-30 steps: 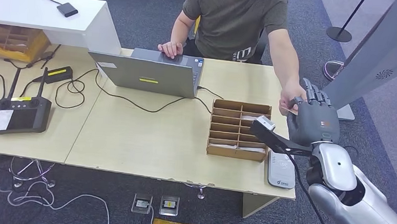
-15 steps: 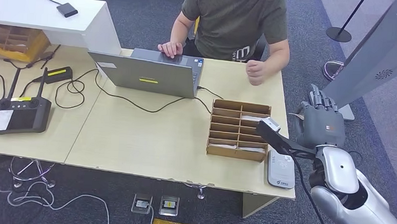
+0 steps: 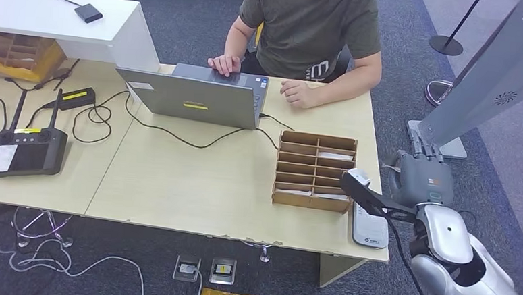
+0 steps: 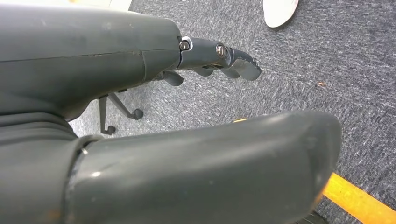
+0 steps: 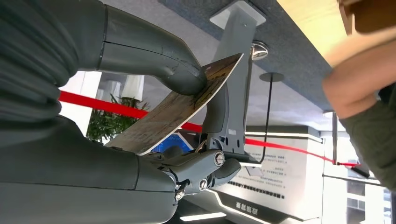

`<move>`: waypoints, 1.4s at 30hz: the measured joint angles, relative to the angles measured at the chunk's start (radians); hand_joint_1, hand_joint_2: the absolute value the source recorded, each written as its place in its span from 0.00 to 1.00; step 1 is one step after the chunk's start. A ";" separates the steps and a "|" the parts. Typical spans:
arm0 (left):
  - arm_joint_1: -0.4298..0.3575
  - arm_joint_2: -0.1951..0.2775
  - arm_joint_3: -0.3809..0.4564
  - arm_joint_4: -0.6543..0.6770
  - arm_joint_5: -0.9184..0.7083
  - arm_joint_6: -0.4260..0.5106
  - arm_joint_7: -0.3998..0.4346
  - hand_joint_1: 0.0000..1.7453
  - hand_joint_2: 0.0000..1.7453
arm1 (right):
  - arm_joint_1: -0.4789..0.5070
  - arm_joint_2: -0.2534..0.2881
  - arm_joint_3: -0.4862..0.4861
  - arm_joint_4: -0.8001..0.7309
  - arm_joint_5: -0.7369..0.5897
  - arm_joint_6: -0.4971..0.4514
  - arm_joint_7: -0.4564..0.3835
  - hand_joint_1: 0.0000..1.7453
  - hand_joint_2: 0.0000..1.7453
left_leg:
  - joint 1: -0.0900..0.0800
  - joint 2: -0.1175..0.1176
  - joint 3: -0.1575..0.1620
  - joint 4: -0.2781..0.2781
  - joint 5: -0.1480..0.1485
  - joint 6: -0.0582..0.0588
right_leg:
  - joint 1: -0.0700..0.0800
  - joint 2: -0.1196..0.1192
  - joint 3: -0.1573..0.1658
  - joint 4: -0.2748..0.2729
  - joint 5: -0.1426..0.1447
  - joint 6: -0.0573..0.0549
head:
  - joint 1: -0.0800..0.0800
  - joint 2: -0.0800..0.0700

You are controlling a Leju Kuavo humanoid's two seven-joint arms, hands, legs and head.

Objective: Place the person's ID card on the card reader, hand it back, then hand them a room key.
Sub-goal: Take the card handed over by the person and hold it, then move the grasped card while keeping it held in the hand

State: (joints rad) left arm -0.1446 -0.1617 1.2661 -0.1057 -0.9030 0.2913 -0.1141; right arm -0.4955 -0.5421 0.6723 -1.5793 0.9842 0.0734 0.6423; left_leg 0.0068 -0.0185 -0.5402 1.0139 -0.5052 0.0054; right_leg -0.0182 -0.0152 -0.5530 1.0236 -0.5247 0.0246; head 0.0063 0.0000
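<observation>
I've got the ID card [image 5: 177, 109] pinched in my right hand [image 3: 423, 176], drawn back; next, the card reader [image 3: 369, 226], near right of the bench [image 3: 196, 184].

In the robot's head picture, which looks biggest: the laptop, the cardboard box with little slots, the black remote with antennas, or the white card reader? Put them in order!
Largest to smallest, as they look in the head view:
1. laptop
2. cardboard box with little slots
3. black remote with antennas
4. white card reader, partly hidden by the robot's arm, so it could be a bit bigger than it looks.

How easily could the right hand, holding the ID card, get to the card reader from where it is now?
Probably easily: the right hand, pinching the ID card, is just beside the card reader at the desk's edge, with nothing lying between them.
</observation>
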 joint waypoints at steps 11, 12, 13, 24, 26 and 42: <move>0.000 0.001 0.000 0.000 -0.019 -0.009 0.000 0.00 0.00 | 0.093 -0.036 -0.001 0.007 -0.040 0.034 -0.002 1.00 1.00 | 0.000 0.000 0.000 0.000 0.000 0.000 | 0.000 0.000 0.000 0.000 0.000 0.000 | 0.000 0.000; 0.000 0.002 0.000 0.000 -0.020 -0.009 0.000 0.00 0.00 | 0.099 -0.039 0.000 0.008 -0.045 0.036 -0.002 1.00 1.00 | 0.000 0.000 0.000 0.000 0.000 0.000 | 0.000 0.000 0.000 0.000 0.000 0.000 | 0.000 0.000; 0.000 0.003 0.000 0.000 -0.021 -0.010 0.000 0.00 0.00 | 0.102 -0.040 0.001 0.010 -0.051 0.036 -0.002 1.00 1.00 | 0.000 0.001 0.000 0.000 0.000 0.000 | 0.000 0.000 0.000 0.000 0.000 0.000 | 0.000 0.000; 0.000 0.006 0.000 0.000 -0.025 -0.007 0.000 0.00 0.00 | 0.100 -0.041 0.068 0.060 -0.166 -0.022 -0.002 1.00 1.00 | 0.000 0.002 0.000 0.000 0.000 0.000 | 0.000 0.002 0.000 0.000 0.000 0.000 | 0.000 0.000; 0.000 0.007 0.000 0.000 -0.024 -0.006 0.000 0.00 0.00 | 0.099 -0.038 0.083 0.070 -0.175 -0.028 -0.001 1.00 1.00 | 0.000 0.002 0.000 0.000 0.000 0.000 | 0.000 0.002 0.000 0.000 0.000 0.000 | 0.000 0.000; 0.000 0.010 0.000 0.000 -0.031 -0.012 0.000 0.00 0.00 | 0.073 -0.013 0.157 0.159 -0.224 -0.062 0.010 1.00 1.00 | 0.000 0.002 0.000 0.000 0.000 0.000 | 0.000 0.002 0.000 0.000 0.000 0.000 | 0.000 0.000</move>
State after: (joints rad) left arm -0.1449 -0.1522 1.2661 -0.1057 -0.9337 0.2792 -0.1137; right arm -0.4222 -0.5547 0.8294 -1.4206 0.7602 0.0111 0.6521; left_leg 0.0069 -0.0164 -0.5403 1.0139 -0.5053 0.0054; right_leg -0.0182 -0.0131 -0.5530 1.0236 -0.5246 0.0246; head 0.0063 0.0000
